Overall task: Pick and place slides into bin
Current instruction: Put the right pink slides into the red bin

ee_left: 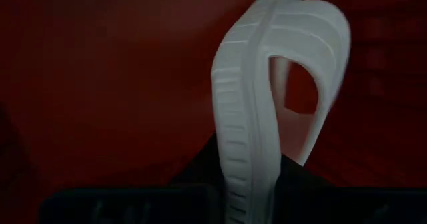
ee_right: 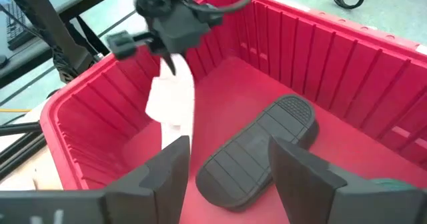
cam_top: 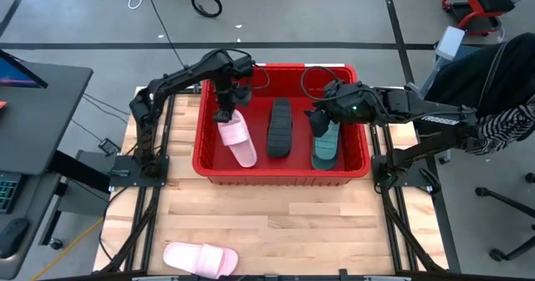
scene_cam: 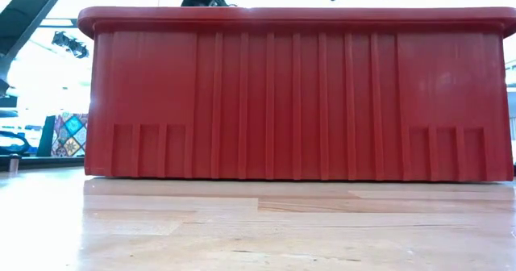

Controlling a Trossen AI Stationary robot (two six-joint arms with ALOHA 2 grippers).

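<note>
Over the large red slotted plastic bin (cam_top: 364, 160), left gripper (cam_top: 224, 114) clamps a pale pink-white foam slide (cam_top: 238, 140).
Lower it flat toward 9 o'clock of the black foam slide (cam_top: 280, 127) before letting go; right gripper (ee_right: 227, 167), fingers spread and holding nothing, waits at 3 o'clock.

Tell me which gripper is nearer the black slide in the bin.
Roughly even; the right looks marginally nearer. The black slide lies mid-bin, soles up. The left gripper holds the pink slide on one side; the right gripper hovers, fingers open, over the teal slide.
</note>
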